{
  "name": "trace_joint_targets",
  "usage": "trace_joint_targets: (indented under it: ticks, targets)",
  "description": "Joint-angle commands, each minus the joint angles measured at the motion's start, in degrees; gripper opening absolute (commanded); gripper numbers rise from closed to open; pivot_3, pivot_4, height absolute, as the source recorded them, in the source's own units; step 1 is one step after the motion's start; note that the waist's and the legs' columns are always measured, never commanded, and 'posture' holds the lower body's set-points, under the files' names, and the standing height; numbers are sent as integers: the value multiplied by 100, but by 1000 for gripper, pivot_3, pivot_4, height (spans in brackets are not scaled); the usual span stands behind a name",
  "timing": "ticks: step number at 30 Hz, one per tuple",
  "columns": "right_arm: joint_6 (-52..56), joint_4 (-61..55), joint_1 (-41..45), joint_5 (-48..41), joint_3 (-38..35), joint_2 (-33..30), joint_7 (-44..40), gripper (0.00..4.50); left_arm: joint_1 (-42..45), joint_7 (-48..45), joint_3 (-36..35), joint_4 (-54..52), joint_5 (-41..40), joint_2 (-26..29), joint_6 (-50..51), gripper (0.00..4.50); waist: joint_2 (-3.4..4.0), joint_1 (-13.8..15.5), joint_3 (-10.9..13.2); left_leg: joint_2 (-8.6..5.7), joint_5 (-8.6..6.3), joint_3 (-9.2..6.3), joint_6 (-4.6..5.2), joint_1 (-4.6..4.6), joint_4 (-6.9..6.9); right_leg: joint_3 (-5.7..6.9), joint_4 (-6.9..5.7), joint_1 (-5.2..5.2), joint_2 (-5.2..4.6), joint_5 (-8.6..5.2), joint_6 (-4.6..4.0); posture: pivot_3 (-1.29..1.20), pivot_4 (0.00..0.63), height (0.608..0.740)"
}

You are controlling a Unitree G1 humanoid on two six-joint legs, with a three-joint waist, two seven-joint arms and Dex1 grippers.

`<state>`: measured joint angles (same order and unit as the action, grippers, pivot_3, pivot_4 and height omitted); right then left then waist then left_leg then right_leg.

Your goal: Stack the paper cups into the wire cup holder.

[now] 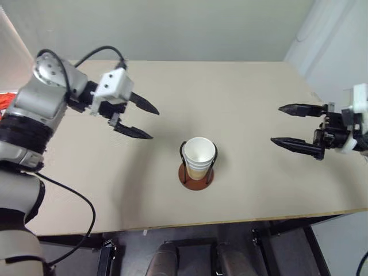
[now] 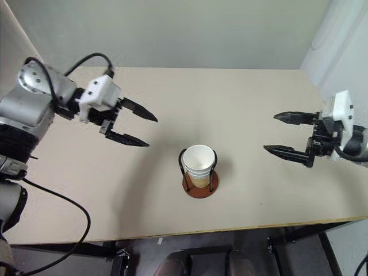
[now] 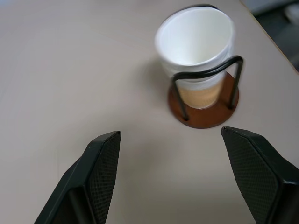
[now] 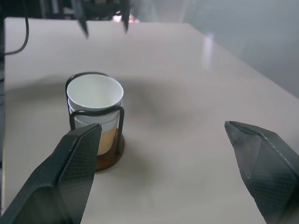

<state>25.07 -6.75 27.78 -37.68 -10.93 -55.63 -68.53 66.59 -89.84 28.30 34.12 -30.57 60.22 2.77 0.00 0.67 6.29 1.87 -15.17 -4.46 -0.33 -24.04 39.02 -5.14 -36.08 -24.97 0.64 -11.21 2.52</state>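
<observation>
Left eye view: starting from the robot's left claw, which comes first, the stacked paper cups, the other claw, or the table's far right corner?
1. The paper cups nested in the wire cup holder, mid-table, just right of the left gripper.
2. The right gripper, across the table on the right side, open like the left.
3. The table's far right corner, at the back, slightly beyond it.

the matt beige table top [image 1: 241, 103] looks like smooth laminate. near the frame's centre, the tan-and-white paper cups [image 1: 199, 155] have dull white insides. the thin black wire cup holder [image 1: 196, 172] has a smooth reddish-brown disc base with a slight sheen. the black gripper fingers [image 3: 100, 172] show a fine cross-hatched texture.
</observation>
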Motion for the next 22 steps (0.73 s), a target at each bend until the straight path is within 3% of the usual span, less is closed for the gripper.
trace_joint_targets:
  ticks: [1, 12, 22]
  targets:
    - [-170, 458, 373, 330, 268, 23, -235, 4500, -501, -37, -769, 15, 230, 304, 294, 3760, 1, -3, 0, 2, 1, -2, -1, 1, 0, 0, -3, 0, -1, -1, -2, 0, 150, 740]
    - [-599, 1793, 1335, 986, 781, 36, -1162, 4500, -2628, -93, -2304, -1650, 94, 965, 1422, 3760, 2, -29, -2, 2, 8, -2, -14, -4, -21, 1, -13, -20, -2, -21, -37, 0, 150, 740]
    - [-680, 2000, 1425, 1182, 751, 137, -1358, 4500, -2959, -45, -2689, -1974, 286, 817, 1766, 3760, 2, -51, -2, 3, 11, -3, -20, 12, -42, 1, -86, -50, -3, -44, -126, 0, 150, 740]
